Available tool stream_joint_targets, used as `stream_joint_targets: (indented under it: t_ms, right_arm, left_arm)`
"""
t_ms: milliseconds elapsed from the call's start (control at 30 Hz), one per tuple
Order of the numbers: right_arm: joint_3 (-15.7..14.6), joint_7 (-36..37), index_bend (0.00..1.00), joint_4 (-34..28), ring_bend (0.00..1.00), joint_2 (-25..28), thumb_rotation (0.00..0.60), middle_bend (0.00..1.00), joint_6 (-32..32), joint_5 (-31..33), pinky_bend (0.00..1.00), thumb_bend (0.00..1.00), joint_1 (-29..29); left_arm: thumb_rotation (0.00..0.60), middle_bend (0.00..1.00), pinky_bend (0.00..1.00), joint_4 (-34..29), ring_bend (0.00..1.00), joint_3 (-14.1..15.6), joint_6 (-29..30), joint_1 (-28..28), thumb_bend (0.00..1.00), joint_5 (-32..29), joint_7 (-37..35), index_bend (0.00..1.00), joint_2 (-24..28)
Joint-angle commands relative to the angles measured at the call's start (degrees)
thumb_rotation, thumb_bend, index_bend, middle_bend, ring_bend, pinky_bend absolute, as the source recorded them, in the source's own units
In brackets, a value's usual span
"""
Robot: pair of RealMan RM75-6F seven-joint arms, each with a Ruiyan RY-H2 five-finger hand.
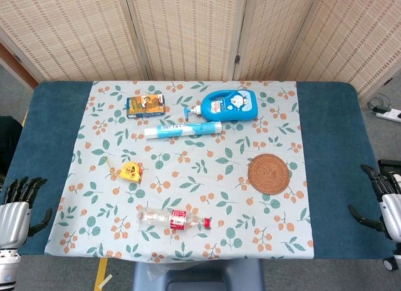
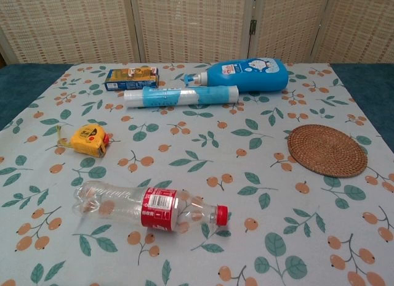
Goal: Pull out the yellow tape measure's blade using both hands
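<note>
Tape measure (image 2: 90,141) untouched; only head view shows hands.

Left hand (image 1: 17,206) raised at the left edge, fingers apart, holding nothing, right hand (image 1: 383,202) likewise at the right edge

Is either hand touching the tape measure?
No: in the head view the left hand and right hand sit at the table's edges, far from the tape measure.

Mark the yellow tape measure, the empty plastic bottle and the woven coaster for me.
yellow tape measure (image 2: 90,140), chest view, on its yellow case.
plastic bottle (image 2: 159,208), chest view, on the red label.
woven coaster (image 1: 269,173), head view, at its centre.
</note>
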Motion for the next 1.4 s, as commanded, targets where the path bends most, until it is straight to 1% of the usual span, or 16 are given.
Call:
stream_joint_targets:
  t_ms: [33,433,600,700,833,933,1067,1133,1200,1267,1400]
  right_arm:
    - [-0.02,-0.39,0.06,0.89,0.15,-0.24,0.6,0.13,-0.66,-0.73,0.04,0.34,0.66]
    - [0.41,-0.8,0.06,0.41,0.15,-0.41,0.6,0.13,-1.33,-1.41,0.04,0.34,1.88]
    - [0.52,-1.54,0.06,0.11,0.15,-0.31,0.6,0.13,-1.5,-1.49,0.04,0.34,2.21]
    - [0.94,-1.98,0.06,-0.57,0.15,0.29,0.6,0.13,-1.35,-0.98,0.04,0.34,2.28]
    - [1.39,-3.0,0.06,-1.94,0.15,1.37,0.6,0.13,-1.78,-0.81,0.04,0.34,2.82]
    - [1.4,-3.74,0.06,-2.98,0.15,2.06,0.6,0.13,-2.34,-0.71,0.04,0.34,3.13]
    - [1.41,-4.02,0.06,-3.5,0.15,2.38,0.6,0.13,-2.69,-0.32,0.04,0.34,3.2]
    - [1.37,-4.22,0.06,-3.65,0.15,2.47,0.6,0.13,-2.73,-0.24,0.04,0.34,3.18]
    - [1.32,-4.41,0.06,-3.85,0.15,2.59,0.6,0.13,-2.63,-0.2,0.04,0.34,3.08]
    - [1.26,-4.52,0.06,-3.98,0.15,2.68,0.6,0.13,-2.41,-0.11,0.04,0.34,2.88]
    - [1.19,-4.46,0.06,-3.96,0.15,2.69,0.6,0.13,-2.29,0.26,0.04,0.34,2.59]
  left_arm:
    - [0.6,0.18,0.0,0.42,0.1,-0.07,-0.05,0.47,0.44,0.31,0.15,0.19,-0.24]
    - [0.6,0.18,0.0,1.15,0.1,-0.75,-0.46,2.04,0.44,1.06,-1.8,0.19,0.42]
    - [0.6,0.18,0.0,1.17,0.11,-1.11,-1.82,1.65,0.44,1.61,-1.64,0.2,0.53]
    - [0.6,0.18,0.0,1.09,0.11,-2.13,-3.83,-0.13,0.44,2.52,-2.33,0.21,0.87]
    - [0.6,0.18,0.0,2.16,0.11,-3.92,-8.58,-4.44,0.44,4.06,-2.76,0.21,0.32]
    - [0.6,0.18,0.0,3.79,0.11,-5.88,-13.8,-9.01,0.43,4.35,-3.36,0.21,-0.96]
    - [0.6,0.18,0.0,6.81,0.11,-8.08,-20.64,-14.62,0.38,3.35,-4.13,0.2,-3.51]
    - [0.6,0.18,0.0,8.7,0.11,-8.69,-24.15,-17.29,0.35,2.91,-3.42,0.18,-4.64]
    - [0.6,0.17,0.0,11.1,0.11,-9.3,-27.88,-20.16,0.33,2.21,-2.65,0.16,-6.18]
    - [0.6,0.16,0.0,13.45,0.11,-9.72,-31.02,-22.68,0.33,1.66,-2.62,0.15,-7.87]
    - [0.6,0.11,0.0,18.66,0.1,-10.0,-35.37,-26.34,0.32,0.71,-2.11,0.11,-11.29]
